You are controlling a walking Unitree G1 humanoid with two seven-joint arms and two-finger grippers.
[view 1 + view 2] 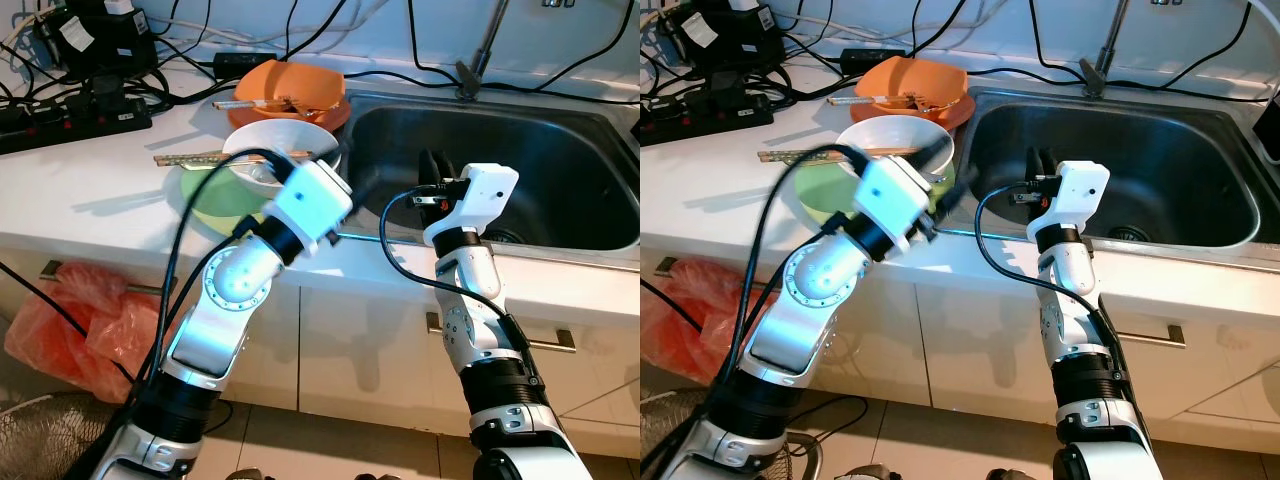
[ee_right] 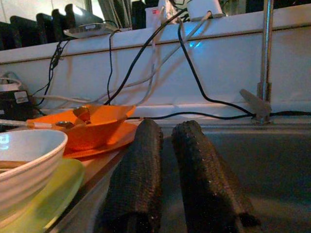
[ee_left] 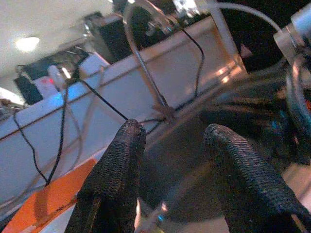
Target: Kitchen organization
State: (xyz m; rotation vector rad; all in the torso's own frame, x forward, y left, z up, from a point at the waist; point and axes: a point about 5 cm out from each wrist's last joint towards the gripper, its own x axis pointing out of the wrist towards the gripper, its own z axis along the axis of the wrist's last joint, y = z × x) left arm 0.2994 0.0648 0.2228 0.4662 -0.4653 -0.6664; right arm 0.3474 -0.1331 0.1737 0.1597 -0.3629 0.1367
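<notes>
Both grippers reach toward the sink beside stacked dishes on the tabletop.

Eye views: a white bowl [image 1: 280,145] sits on a green plate [image 1: 215,200], orange dishes [image 1: 290,90] behind, left of the sink [image 1: 560,170]. Left wrist view: left gripper [image 3: 172,145] spread wide, holding nothing. Right wrist view: right gripper [image 2: 167,145] nearly closed, empty, over the sink edge.

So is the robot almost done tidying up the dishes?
Not yet. Nothing looks put away: the white bowl sits on the green plate, and the orange dishes are on the white counter. The left gripper is open and empty; the right gripper is shut over the steel sink, holding nothing.
</notes>
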